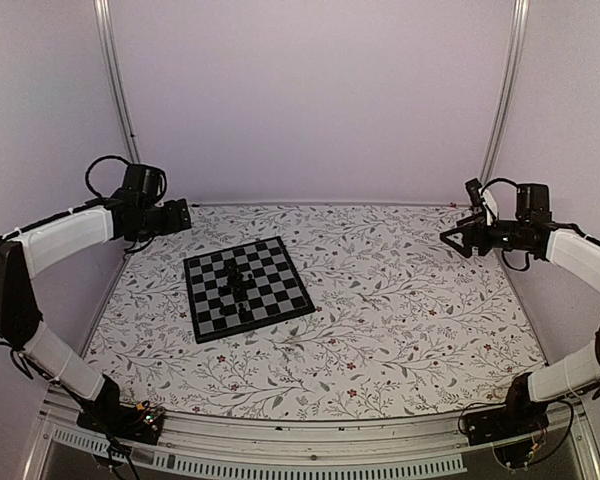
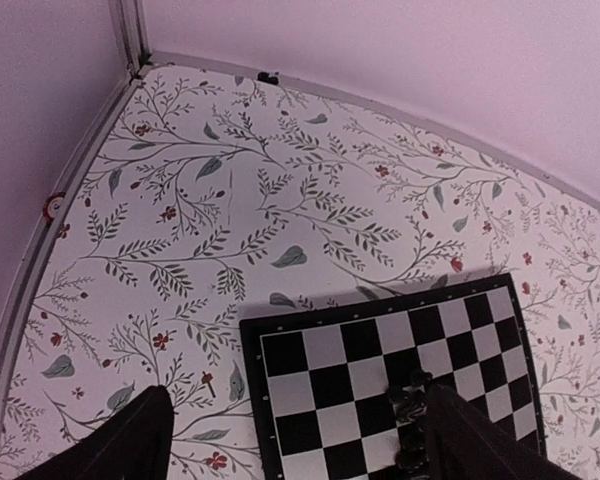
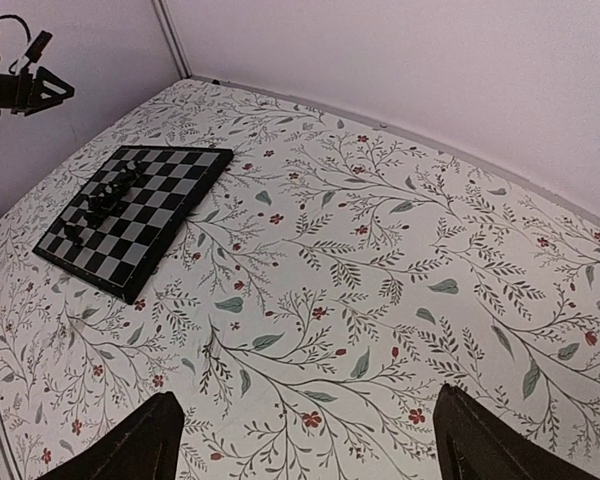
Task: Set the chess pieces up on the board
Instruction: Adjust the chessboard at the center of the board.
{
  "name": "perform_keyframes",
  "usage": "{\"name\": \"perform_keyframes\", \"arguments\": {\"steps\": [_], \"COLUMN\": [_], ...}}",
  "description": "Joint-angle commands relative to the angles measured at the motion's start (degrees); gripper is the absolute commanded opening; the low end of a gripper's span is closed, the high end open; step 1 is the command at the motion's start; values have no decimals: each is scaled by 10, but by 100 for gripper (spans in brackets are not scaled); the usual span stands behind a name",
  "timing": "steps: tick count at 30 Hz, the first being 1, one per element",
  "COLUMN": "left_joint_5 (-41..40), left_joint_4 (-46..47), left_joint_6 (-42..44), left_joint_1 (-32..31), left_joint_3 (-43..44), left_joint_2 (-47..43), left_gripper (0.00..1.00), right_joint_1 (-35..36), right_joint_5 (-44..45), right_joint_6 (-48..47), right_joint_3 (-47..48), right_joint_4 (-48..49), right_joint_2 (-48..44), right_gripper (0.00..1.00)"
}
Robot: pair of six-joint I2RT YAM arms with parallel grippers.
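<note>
The board [image 1: 248, 288] lies flat on the floral cover, left of centre. Several tiny black chess pieces [image 1: 239, 287] are bunched near its middle. The board also shows in the left wrist view [image 2: 380, 390] with pieces [image 2: 412, 420] close to the right finger, and in the right wrist view [image 3: 130, 215] with pieces [image 3: 105, 195]. My left gripper [image 1: 185, 215] hangs high above the table's back left, open and empty. My right gripper [image 1: 450, 238] hangs high at the back right, open and empty, far from the board.
The floral table cover [image 1: 380, 300] spans the table. Pale walls and metal frame posts [image 1: 115, 70] close in the back and sides. The table's metal rail [image 1: 280, 430] runs along the near edge between the arm bases.
</note>
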Motion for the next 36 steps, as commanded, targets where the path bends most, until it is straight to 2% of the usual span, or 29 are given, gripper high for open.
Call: {"name": "perform_keyframes", "arguments": {"steps": [1,4,8,12,17,24,36], "left_joint_5": [45,77,114,172,189,232,320], "left_joint_4": [-39,-25,-20,20,32,77,126], "left_joint_6": [-53,-62,-42,-38,-34,-42,-22], "left_joint_1": [31,50,76,97,99,99,85], "left_joint_3": [-41,-71,-79,-78,-30,8,86], "left_joint_2": [-14,-10,26,76,161,241,347], "left_gripper": [83,70,64,65,65,63,59], "right_joint_1": [10,33,78,146,200,220,235], "right_joint_5": [-51,-44,-26,2,2,-7,42], "right_joint_6": [-17,-39,-48,-49,-64,-58,-67], "right_joint_3": [-28,-32,-12,68,121,127,133], "right_joint_4": [11,0,-11,-61,-107,-110,-107], "right_joint_2": [3,12,24,70,132,165,206], "right_gripper": [89,86,84,78,71,69,64]}}
